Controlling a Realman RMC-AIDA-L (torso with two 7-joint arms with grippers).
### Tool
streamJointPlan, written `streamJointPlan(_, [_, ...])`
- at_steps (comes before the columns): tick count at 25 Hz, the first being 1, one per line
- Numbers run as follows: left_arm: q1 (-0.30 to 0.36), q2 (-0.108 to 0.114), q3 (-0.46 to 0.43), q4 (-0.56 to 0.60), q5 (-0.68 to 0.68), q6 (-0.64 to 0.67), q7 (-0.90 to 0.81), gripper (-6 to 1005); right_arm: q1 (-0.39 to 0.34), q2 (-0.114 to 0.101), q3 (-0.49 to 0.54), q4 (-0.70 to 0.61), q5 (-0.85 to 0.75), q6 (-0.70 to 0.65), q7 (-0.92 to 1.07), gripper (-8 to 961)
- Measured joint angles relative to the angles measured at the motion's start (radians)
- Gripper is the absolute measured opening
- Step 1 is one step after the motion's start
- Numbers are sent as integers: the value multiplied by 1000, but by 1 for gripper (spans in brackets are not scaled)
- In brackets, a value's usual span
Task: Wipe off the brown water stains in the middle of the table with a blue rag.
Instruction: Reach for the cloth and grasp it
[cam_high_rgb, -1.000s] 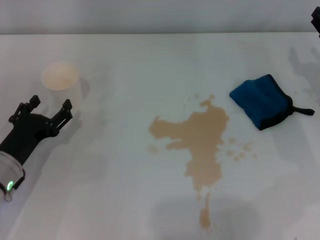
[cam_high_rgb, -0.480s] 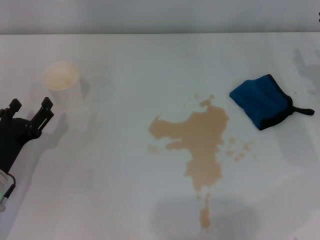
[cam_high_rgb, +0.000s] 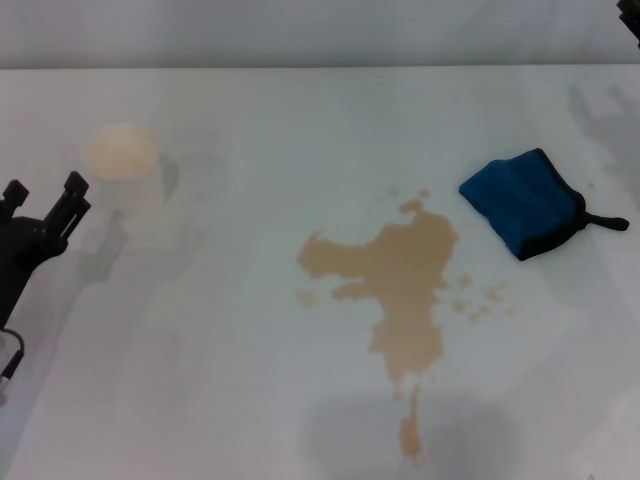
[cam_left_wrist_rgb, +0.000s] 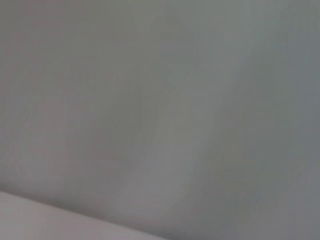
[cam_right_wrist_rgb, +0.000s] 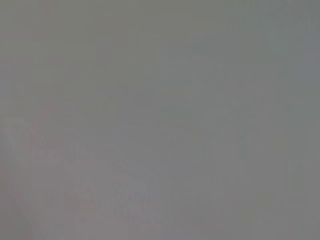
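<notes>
The brown water stains (cam_high_rgb: 400, 270) spread in an irregular tan puddle in the middle of the white table (cam_high_rgb: 230, 390), with small drops around them. The blue rag (cam_high_rgb: 520, 200), folded, with black edging and a short black loop, lies on the table to the right of the stains, apart from them. My left gripper (cam_high_rgb: 45, 190) is open and empty at the far left edge, far from the rag. Only a black sliver of my right arm (cam_high_rgb: 633, 10) shows at the top right corner. Both wrist views show only plain grey surface.
A white paper cup (cam_high_rgb: 122, 160) stands upright at the back left, just right of my left gripper. The table's far edge runs along the top of the head view.
My left gripper has drawn back to the left and away from the cup, still open. The right arm has barely moved, still almost out of view at the top right. Rag and stains have not moved.
</notes>
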Motion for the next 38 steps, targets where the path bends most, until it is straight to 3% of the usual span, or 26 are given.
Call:
streamJointPlan(5, [1, 0, 0, 4, -8, 11, -2, 887, 7, -59, -34, -103, -269, -176, 337, 690])
streamJointPlan(9, [8, -1, 0, 6, -19, 36, -2, 887, 29, -108, -35, -155, -495, -187, 534, 690])
streamJointPlan(16, [18, -3, 0, -1, -40, 48, -2, 888, 92, -152, -38, -267, -859, -140, 808, 691])
streamJointPlan(21, [13, -4, 0, -3, -40, 65, -3, 887, 215, -182, -37, -271, -1380, -72, 1179, 691])
streamJointPlan(23, [9, -4, -7, -2, -41, 77, -3, 887, 262, -180, -33, -283, -1595, -41, 1319, 690])
streamJointPlan(26, [10, -4, -21, -1, -42, 85, -3, 887, 299, -158, -31, -334, -1783, 12, 1411, 690])
streamJointPlan(33, [3, -1, -25, 3, -42, 87, -10, 888, 323, -99, -30, -540, -1998, 220, 1556, 690])
streamJointPlan(38, [1, 0, -25, 7, -42, 82, -58, 888, 347, -52, -30, -595, -2157, 321, 1641, 691])
